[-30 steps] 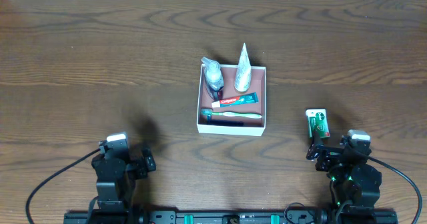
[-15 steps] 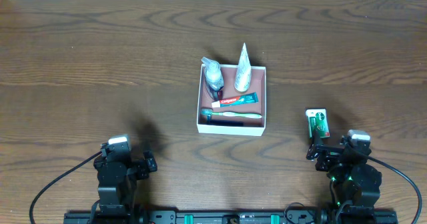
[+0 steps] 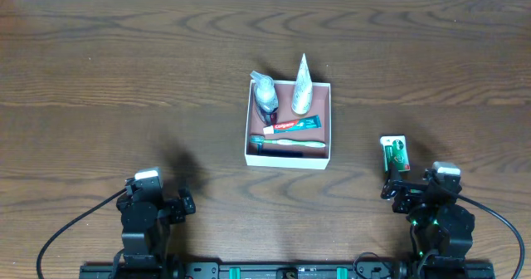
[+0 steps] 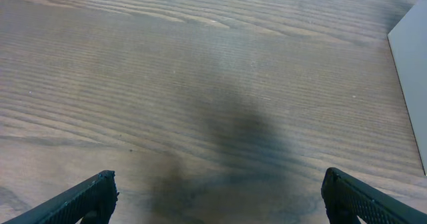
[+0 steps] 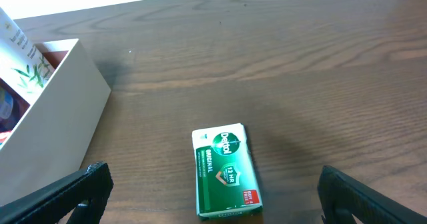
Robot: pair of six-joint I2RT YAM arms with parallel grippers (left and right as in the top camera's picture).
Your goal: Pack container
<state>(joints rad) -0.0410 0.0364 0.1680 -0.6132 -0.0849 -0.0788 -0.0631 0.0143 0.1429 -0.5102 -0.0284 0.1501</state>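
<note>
The container [image 3: 250, 152], a square white box with a reddish-brown inside, sits mid-table and holds a toothpaste tube [image 3: 292, 125], a toothbrush [image 3: 289, 144], a white cone-shaped tube [image 3: 301, 86] and a grey bottle [image 3: 265, 96]. A small green soap packet [image 3: 395, 154] lies on the table to its right, seen too in the right wrist view [image 5: 225, 171]. My right gripper [image 5: 212, 192] is open and empty, just short of the packet. My left gripper [image 4: 217, 196] is open and empty over bare wood at the front left.
The container's white wall shows at the right edge of the left wrist view [image 4: 410, 71] and at the left of the right wrist view [image 5: 57, 104]. Both arm bases stand at the front edge, left [image 3: 143, 221] and right [image 3: 436, 217].
The left arm has barely moved. The right arm and all objects are unchanged.
</note>
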